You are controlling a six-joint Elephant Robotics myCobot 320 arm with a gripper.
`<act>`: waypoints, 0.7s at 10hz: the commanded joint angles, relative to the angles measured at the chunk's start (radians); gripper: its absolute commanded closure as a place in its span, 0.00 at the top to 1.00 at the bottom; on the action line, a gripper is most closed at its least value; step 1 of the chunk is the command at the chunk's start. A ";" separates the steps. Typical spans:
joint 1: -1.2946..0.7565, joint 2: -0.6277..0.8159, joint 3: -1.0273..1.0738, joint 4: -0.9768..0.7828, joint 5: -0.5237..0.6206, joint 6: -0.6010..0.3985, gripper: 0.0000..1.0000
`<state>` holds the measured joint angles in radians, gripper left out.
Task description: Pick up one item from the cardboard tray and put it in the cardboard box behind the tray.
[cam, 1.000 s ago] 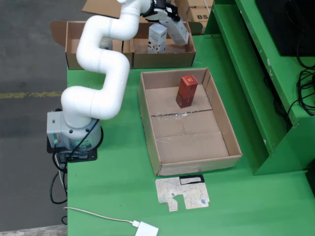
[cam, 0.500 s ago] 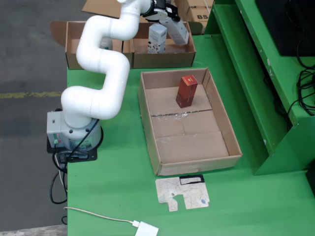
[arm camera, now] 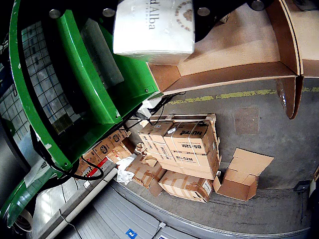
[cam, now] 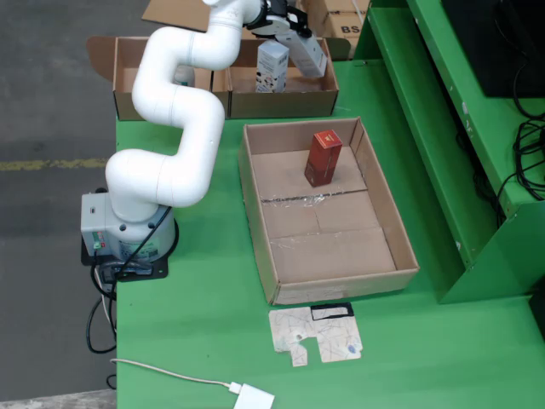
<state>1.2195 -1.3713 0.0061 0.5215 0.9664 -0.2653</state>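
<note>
Green table [cam: 204, 324] on grey concrete floor [cam: 51, 102] with yellow line [cam: 43, 164]; green shelving [cam: 460, 128] at right; stacked cartons [arm camera: 182, 149] beyond.

The white jointed robot arm [cam: 174, 111] reaches up and back, its black gripper [cam: 277, 38] clamped around a white carton [cam: 272, 66].

Matt brown cardboard tray [cam: 260, 221], glossy white plastic arm [cam: 174, 94], red carton [cam: 323, 158]

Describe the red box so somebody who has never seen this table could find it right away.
In the fixed view, find the big shallow cardboard tray in the middle of the green table. The red box stands upright near the tray's far end. It is the only item in the tray; the white box is up at the gripper.
</note>
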 commanded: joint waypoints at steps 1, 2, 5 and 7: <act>-0.022 0.010 -0.006 -0.010 -0.013 -0.001 0.00; -0.022 0.010 -0.006 -0.010 -0.013 0.001 0.00; -0.022 0.010 -0.006 -0.010 -0.013 0.009 0.00; -0.022 0.010 -0.006 -0.010 -0.013 0.015 0.00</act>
<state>1.2195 -1.3713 0.0045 0.5215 0.9664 -0.2484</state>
